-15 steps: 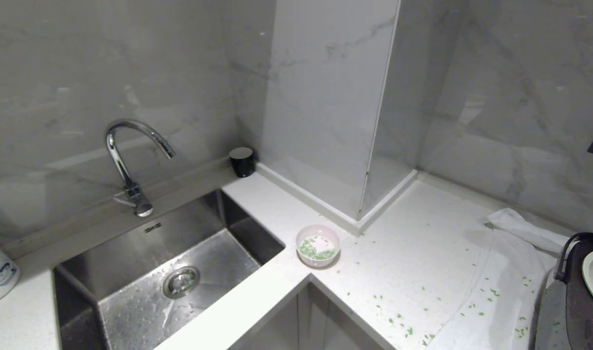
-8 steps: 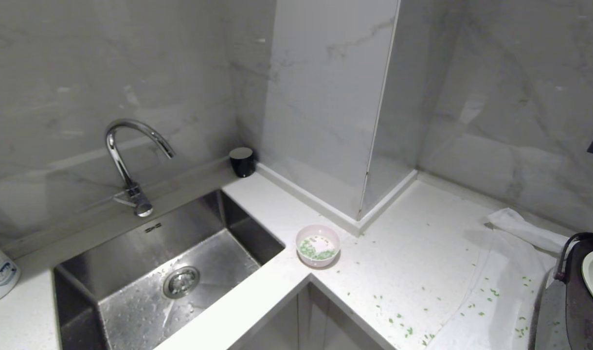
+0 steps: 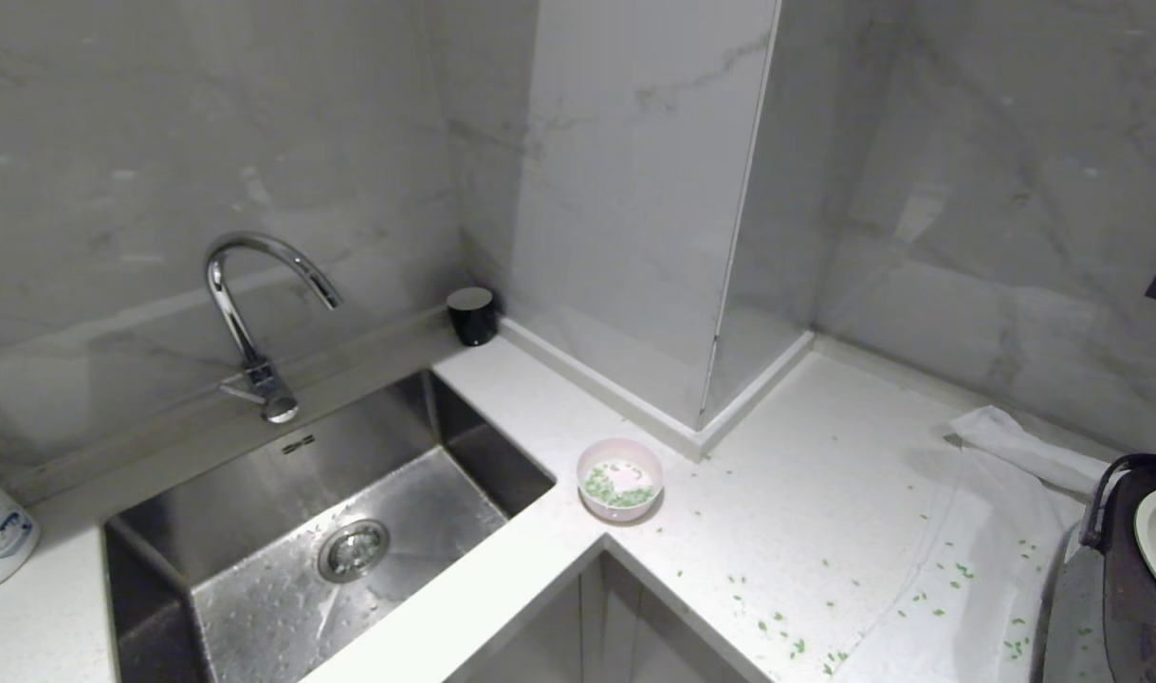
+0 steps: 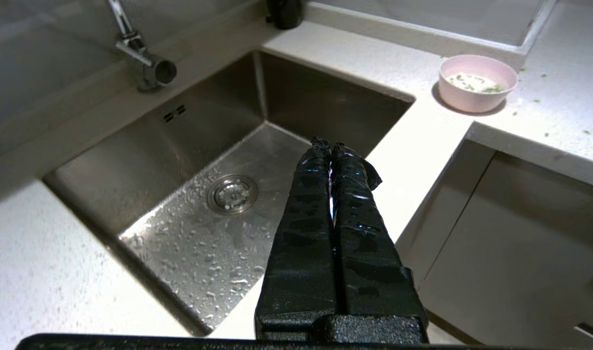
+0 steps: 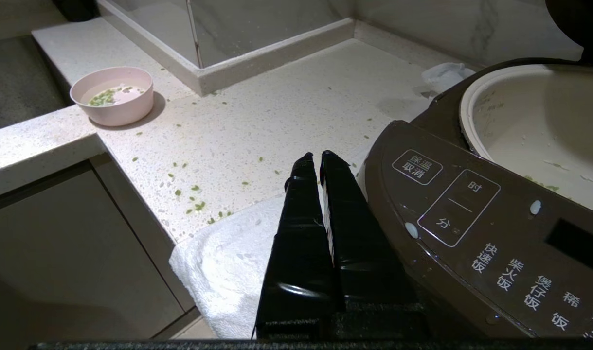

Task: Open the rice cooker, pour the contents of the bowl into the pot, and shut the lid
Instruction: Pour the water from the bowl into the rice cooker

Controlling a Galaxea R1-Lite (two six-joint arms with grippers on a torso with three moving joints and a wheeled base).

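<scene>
Half a second ago a dark tip showed at the lower left edge of your head view; it is gone now, and nothing on the counter has shifted. Neither arm appears in the head view.

Your left gripper (image 4: 329, 146) hangs over the front edge of the sink (image 4: 131, 146), jaws pressed together and holding nothing. Your right gripper (image 5: 315, 158) is likewise closed and empty, well above the counter's edge over the white towel (image 5: 228, 262), just beside the rice cooker (image 5: 471, 228).

The cooker's lid is already up: the right wrist view looks straight into the pot (image 5: 544, 126), off-white, with a few green bits on its floor. So the opening step looks done and the pouring is still ahead.

The bowl (image 3: 620, 479) stands upright on the counter (image 3: 824, 493) by the sink's corner, its contents (image 3: 617, 486) in it. It sits well apart from both grippers, ahead and to the right of the left one, and well apart from the cooker too. Green bits (image 3: 777, 621) lie scattered between bowl and cooker, so expect spillage if you tilt it early. Judging by reach, the left gripper is the likelier one to fetch it, and it must open first.
</scene>
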